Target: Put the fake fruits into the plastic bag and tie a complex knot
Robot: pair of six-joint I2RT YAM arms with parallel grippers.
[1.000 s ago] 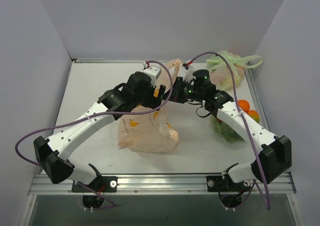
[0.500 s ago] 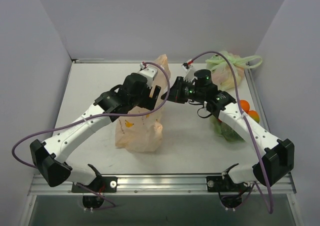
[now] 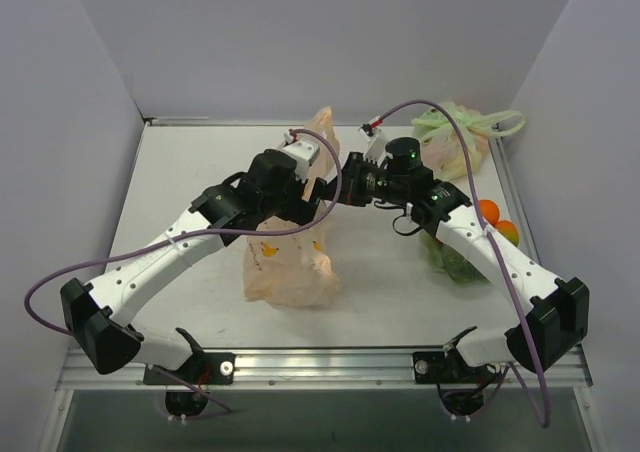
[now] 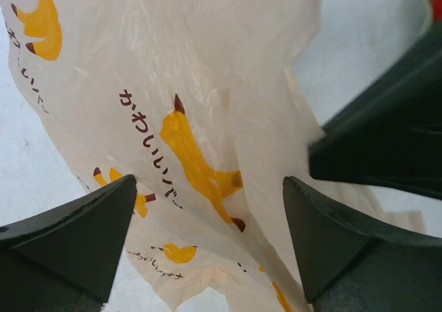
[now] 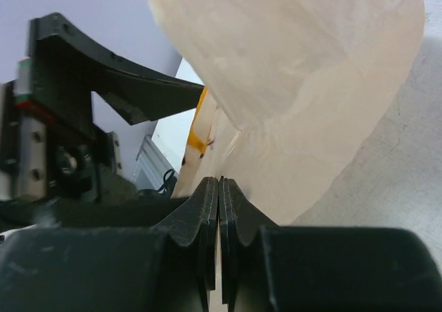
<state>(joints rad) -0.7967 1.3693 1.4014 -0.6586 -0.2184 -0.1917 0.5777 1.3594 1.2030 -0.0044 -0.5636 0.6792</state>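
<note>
Reaching inward to meet above the tabletop (image 3: pixel 180 172), left gripper (image 4: pixel 210 188) gapes astride the bag (image 3: pixel 290 267); right gripper (image 5: pixel 219 182) pinches its film.

We look down on a pale grey table (image 3: pixel 180 172) boxed in by a plain lavender-white back wall (image 3: pixel 330 42), a left wall (image 3: pixel 50 122) and a right wall (image 3: pixel 590 102), under soft, even light, with a ribbed metal rail (image 3: pixel 330 367) along the table's near edge.

I can't see inside the plastic bag (image 4: pixel 207 63); between the jaws of my left gripper (image 4: pixel 208 182) its film runs off the top edge.
</note>
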